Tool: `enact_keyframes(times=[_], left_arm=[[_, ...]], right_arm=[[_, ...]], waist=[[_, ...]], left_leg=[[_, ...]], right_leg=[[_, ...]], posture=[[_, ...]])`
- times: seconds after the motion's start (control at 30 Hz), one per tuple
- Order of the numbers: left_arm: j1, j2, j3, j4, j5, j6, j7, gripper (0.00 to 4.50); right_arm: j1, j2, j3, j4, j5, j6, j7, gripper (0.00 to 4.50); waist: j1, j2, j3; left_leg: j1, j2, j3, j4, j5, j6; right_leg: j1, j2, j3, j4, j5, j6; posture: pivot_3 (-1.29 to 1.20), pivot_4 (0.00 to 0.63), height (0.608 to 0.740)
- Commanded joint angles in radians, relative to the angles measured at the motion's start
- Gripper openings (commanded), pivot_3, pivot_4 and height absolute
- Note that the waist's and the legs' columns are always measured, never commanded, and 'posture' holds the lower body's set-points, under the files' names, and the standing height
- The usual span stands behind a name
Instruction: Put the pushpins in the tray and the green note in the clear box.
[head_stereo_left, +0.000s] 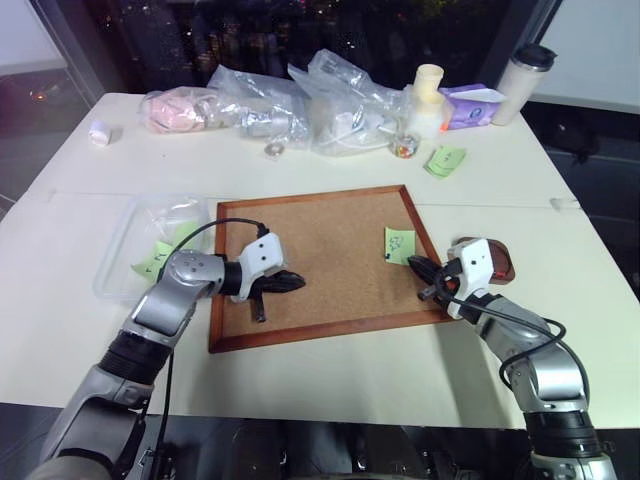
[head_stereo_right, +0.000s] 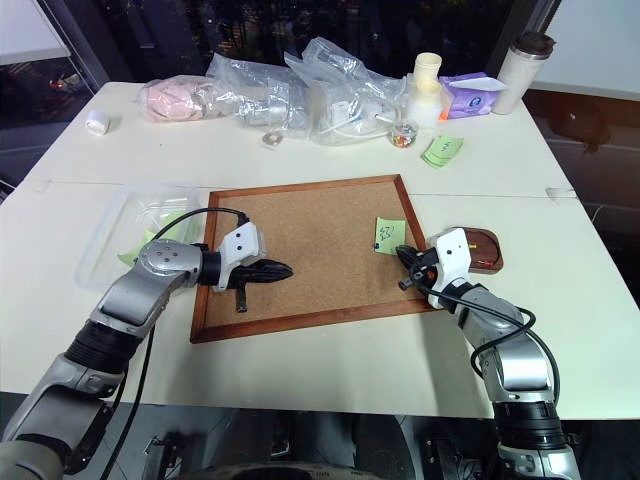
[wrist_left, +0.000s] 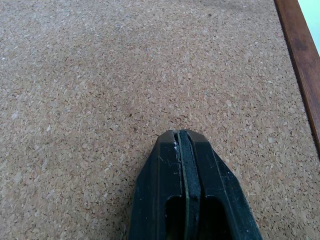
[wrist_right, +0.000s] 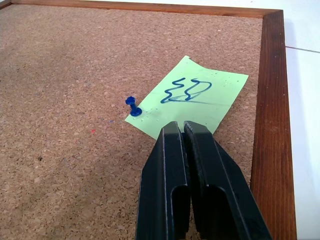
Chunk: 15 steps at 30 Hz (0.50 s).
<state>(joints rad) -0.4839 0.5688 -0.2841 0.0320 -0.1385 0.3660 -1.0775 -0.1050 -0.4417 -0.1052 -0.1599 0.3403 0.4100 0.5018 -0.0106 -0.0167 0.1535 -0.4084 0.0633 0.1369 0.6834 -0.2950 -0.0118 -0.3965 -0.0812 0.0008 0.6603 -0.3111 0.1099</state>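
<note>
Your right claw (wrist_right: 186, 131) is pressed together over the note's (wrist_right: 200, 97) edge; the pin (wrist_right: 133, 107) holds its corner, so pulling now could tear it.

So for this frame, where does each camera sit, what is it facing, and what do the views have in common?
Left and right eye views: on the head, looking down over both arms at the cork board on the table.
Left wrist view: along the shut left gripper, over bare cork.
Right wrist view: along the shut right gripper, facing the green note and a blue pushpin.
Shared: the cork board.
</note>
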Motion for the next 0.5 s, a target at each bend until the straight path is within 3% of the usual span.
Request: enact_keyframes(times=[0.03,0.5], left_arm=[[0.022,0.005,-0.034,-0.001,0.017,0.013,-0.015,0.0],[0.022,0.013,-0.05,0.003,0.022,0.01,-0.031,0.0]], right_arm=[[-0.028,0.001,-0.071,-0.062,0.036,-0.013,-0.02,0.09],[-0.081,0.0,-0.213,-0.15,0.165,0.057,-0.089,0.09]], waist=[[0.0,0.0,0.0],[-0.001,0.0,-0.001]], left_leg=[[0.0,0.0,0.0,0.0,0.0,0.0],[0.0,0.0,-0.001,0.0,0.0,0.0]], right_leg=[[0.0,0.0,0.0,0.0,0.0,0.0],[0.001,0.0,-0.001,-0.001,0.0,0.0]], posture=[[0.0,0.15,0.735],[0.0,0.15,0.735]])
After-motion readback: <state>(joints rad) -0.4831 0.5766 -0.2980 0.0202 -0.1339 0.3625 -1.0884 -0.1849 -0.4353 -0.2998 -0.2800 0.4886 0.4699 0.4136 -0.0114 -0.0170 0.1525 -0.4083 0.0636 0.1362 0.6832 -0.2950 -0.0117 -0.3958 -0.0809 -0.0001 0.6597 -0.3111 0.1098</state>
